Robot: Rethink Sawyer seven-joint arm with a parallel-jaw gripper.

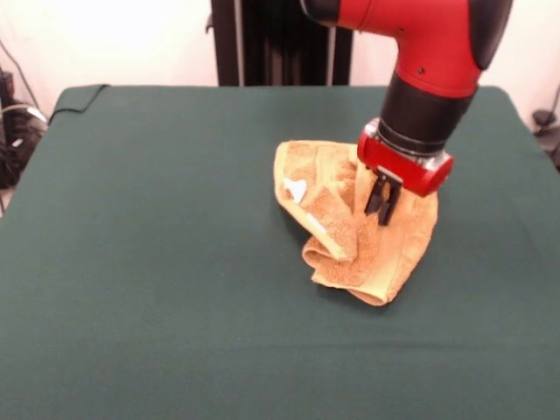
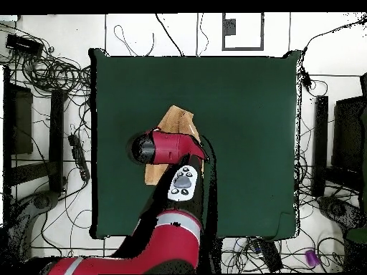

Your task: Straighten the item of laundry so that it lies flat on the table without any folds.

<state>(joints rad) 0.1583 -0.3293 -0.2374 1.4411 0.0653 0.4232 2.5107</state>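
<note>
One towel (image 1: 367,245), orange-tan terry, lies crumpled right of centre in the front view on the table (image 1: 157,262), which is covered in dark green cloth. Several layers overlap; one thick fold rolls toward the lower middle of the heap, and a small white label (image 1: 296,189) shows at its upper left edge. The gripper (image 1: 381,203) descends from the upper right, its black fingers (image 1: 374,199) close together and pointing down at the upper part of the heap. Whether they pinch cloth cannot be told from this angle. Terry pile looks soft and limp, so layers will probably cling and drag together. For a good step, take a single outer edge or corner, not the stacked middle, and draw it outward low over the cloth.

Overhead view: the arm (image 2: 168,150) covers most of the towel; only tan portions show left of centre, above and below the red housing. The gripper itself is hidden there.
</note>
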